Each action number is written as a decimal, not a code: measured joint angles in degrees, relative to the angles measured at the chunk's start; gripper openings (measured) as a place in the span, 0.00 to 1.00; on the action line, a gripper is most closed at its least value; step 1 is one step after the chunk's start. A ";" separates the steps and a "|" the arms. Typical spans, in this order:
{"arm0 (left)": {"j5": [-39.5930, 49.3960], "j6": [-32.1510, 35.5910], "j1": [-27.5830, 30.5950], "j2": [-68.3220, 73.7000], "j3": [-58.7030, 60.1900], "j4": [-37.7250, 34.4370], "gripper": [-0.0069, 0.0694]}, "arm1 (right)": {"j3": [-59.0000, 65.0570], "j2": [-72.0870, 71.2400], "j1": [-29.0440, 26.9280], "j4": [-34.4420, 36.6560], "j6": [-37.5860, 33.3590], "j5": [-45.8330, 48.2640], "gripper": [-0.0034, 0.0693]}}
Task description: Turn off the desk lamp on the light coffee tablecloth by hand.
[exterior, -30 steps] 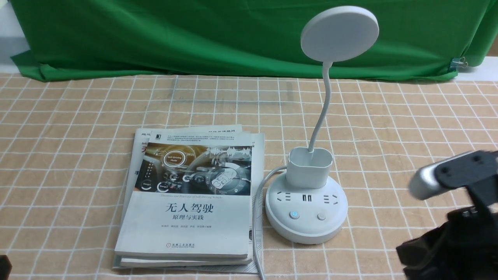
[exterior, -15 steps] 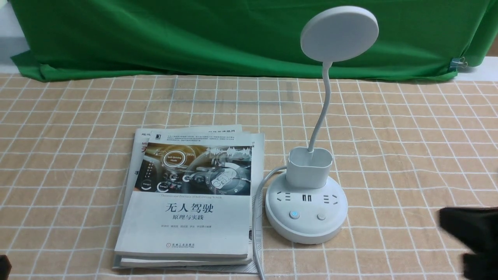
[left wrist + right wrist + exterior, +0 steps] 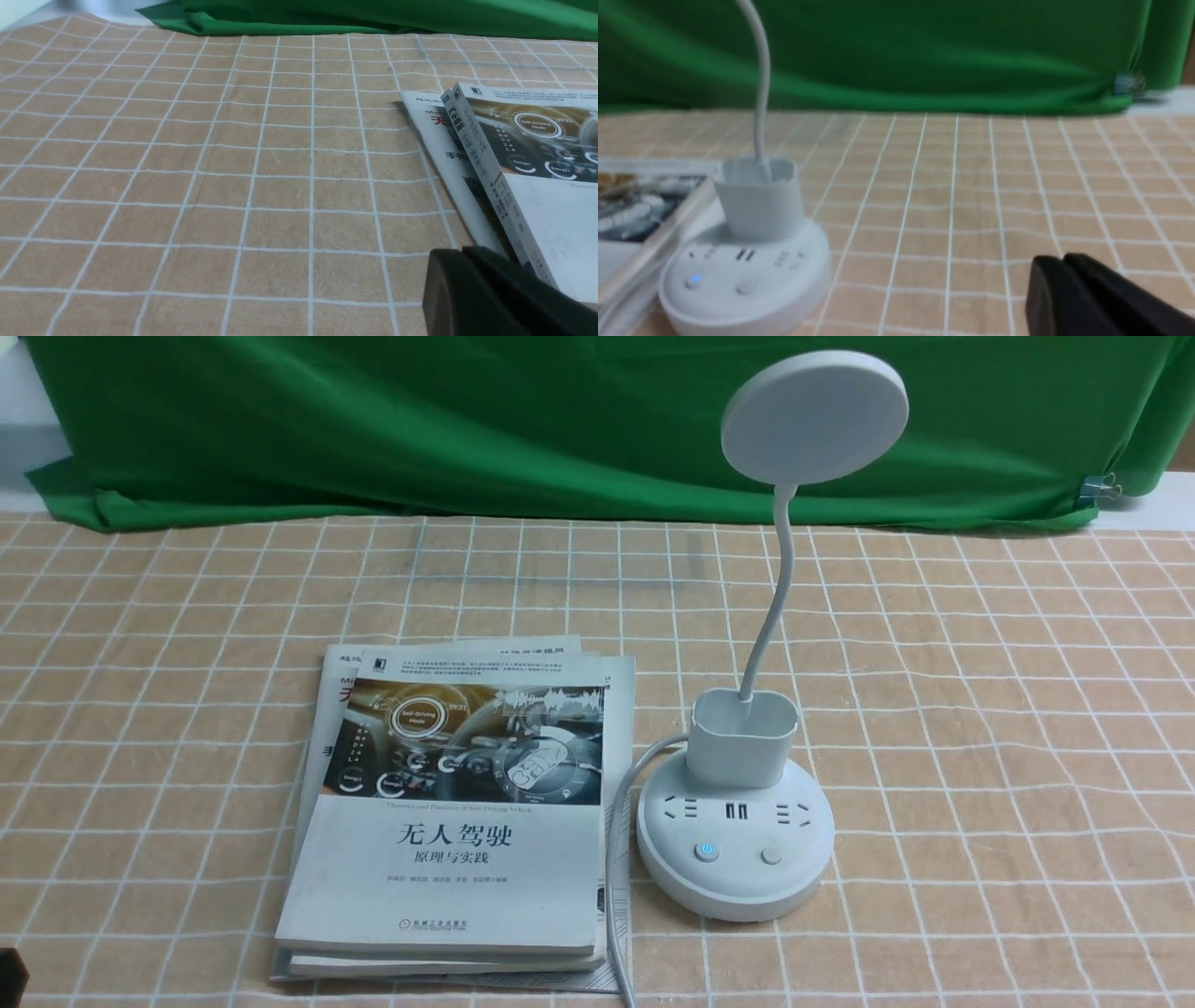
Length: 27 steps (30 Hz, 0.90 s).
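Observation:
The white desk lamp [image 3: 738, 803] stands on the light coffee tablecloth [image 3: 980, 709] right of centre, its disc head [image 3: 814, 416] up on a thin neck. Its round base has a blue-lit button [image 3: 707, 851] and a plain button [image 3: 771, 856]. It also shows in the right wrist view [image 3: 747, 261], blurred. My right gripper [image 3: 1059, 266] is shut and empty, low over the cloth to the right of the lamp, out of the front view. My left gripper [image 3: 460, 254] is shut and empty beside the books; only a black corner [image 3: 9, 975] shows in the front view.
A stack of books [image 3: 457, 812] lies just left of the lamp, also in the left wrist view [image 3: 523, 168]. The lamp's white cord [image 3: 616, 840] runs between books and base. A green backdrop cloth [image 3: 467, 420] hangs along the far edge.
My right arm has pulled back down and to the right, leaving the front view. The lamp and the books have not moved.

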 joint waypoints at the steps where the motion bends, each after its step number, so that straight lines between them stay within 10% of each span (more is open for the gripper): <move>1: 0.00 0.00 0.00 0.00 0.00 0.00 0.10 | 0.00 -0.14 0.01 0.00 0.00 0.16 0.08; 27: 0.01 0.00 0.00 0.00 0.00 -0.15 0.10 | 0.05 -0.71 -0.18 -0.04 -2.73 3.50 0.16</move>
